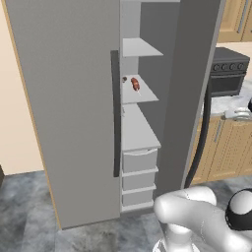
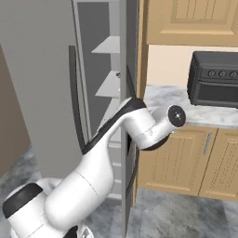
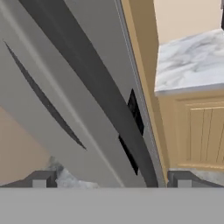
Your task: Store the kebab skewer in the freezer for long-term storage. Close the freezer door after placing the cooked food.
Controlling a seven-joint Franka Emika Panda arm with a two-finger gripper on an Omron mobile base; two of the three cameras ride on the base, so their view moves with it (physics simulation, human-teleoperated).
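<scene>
Dark finger tips of your gripper stand wide apart with nothing between them, and they point at the outer face of the freezer door, so you look set to push that panel rather than grasp anything. Your kebab skewer already lies on a middle shelf inside the freezer, far from the hand, which suggests the placing is done and only the closing remains. To the right, the marble counter carries the black countertop oven, well clear of the door's swing.
</scene>
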